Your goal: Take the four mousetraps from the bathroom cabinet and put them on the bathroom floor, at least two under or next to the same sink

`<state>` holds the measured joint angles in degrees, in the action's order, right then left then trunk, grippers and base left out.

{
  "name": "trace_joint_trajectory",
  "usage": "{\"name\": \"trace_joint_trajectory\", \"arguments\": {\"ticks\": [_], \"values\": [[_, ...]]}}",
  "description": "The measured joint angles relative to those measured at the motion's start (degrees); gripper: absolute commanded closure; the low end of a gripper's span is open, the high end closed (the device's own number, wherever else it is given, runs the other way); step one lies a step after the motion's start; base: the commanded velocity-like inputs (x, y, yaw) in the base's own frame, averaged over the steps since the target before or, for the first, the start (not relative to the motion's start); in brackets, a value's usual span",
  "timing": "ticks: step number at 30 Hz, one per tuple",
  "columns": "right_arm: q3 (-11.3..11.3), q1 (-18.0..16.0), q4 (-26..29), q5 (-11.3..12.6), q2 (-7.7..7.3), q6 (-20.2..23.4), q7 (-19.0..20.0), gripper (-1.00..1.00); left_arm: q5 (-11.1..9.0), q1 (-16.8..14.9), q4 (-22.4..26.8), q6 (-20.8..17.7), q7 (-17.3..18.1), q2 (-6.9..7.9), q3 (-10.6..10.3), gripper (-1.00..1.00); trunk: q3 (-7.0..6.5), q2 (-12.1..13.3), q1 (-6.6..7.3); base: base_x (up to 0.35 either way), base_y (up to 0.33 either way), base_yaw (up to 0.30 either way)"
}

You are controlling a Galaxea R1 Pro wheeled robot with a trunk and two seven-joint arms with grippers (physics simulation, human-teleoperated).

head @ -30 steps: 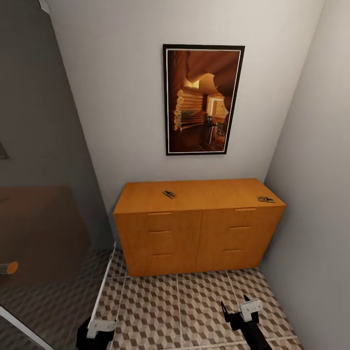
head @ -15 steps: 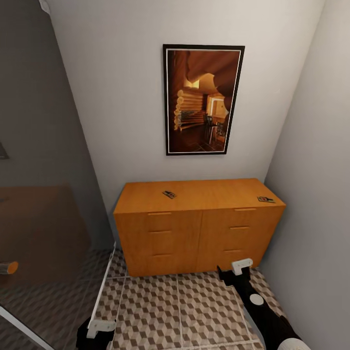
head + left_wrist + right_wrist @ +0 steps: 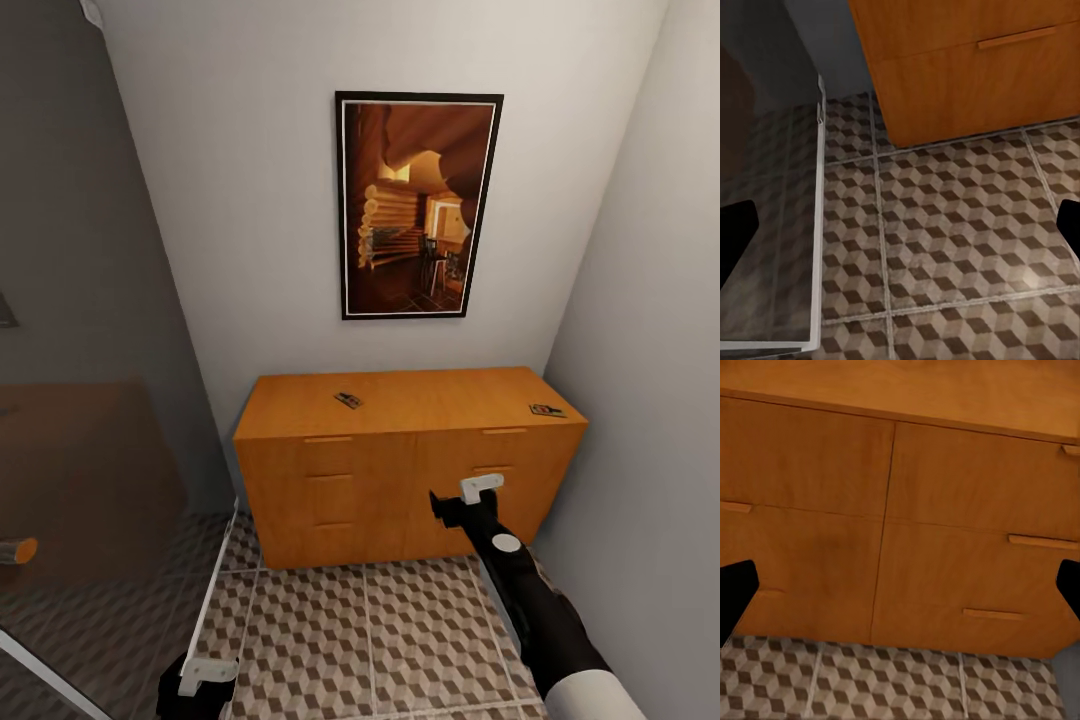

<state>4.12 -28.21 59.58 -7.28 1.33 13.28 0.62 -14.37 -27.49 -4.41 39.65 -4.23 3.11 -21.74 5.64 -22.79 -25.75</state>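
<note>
Right pincer (image 3: 462,499) raised, fingers spread, before the cabinet (image 3: 400,470) drawers.

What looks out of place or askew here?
Two mousetraps lie on the cabinet top: one skewed near the middle, one at the right front corner, close to the edge. All drawers look closed; nothing looks spilled or damaged.
</note>
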Motion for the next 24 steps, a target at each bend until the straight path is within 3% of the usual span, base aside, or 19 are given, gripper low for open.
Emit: {"name": "trace_joint_trajectory", "arguments": {"ticks": [4, 8, 15, 20, 24], "values": [[0.0, -0.2, 3.0, -0.5, 1.39, 4.0, 0.0, -1.00, 0.0, 0.0, 0.0, 0.0, 0.0, 0.00, 0.0, -1.00, 0.00, 0.0, 0.00, 0.000, 0.000, 0.000], [0.1, -1.6, 5.9, -2.2, 4.02, 8.1, 0.1, -1.00, 0.0, 0.0, 0.0, 0.0, -0.1, 0.00, 0.0, -1.00, 0.00, 0.0, 0.00, 0.000, 0.000, 0.000], [0.1, -4.9, 7.9, -4.7, 7.44, 11.1, 0.5, -1.00, 0.0, 0.0, 0.0, 0.0, -0.1, 0.08, 0.0, -1.00, 0.00, 0.0, 0.00, 0.000, 0.000, 0.000], [0.1, -8.3, 8.1, -5.0, 8.48, 13.3, 0.8, -1.00, 0.0, 0.0, 0.0, 0.0, -0.1, 0.09, 0.0, -1.00, 0.00, 0.0, 0.00, 0.000, 0.000, 0.000], [0.1, -13.3, 8.0, -5.0, 8.66, 17.8, 1.0, -1.00, 0.0, 0.0, 0.0, 0.0, -0.1, 0.09, 0.0, -1.00, -0.01, 0.0, 0.00, 0.000, 0.000, 0.000]]}}
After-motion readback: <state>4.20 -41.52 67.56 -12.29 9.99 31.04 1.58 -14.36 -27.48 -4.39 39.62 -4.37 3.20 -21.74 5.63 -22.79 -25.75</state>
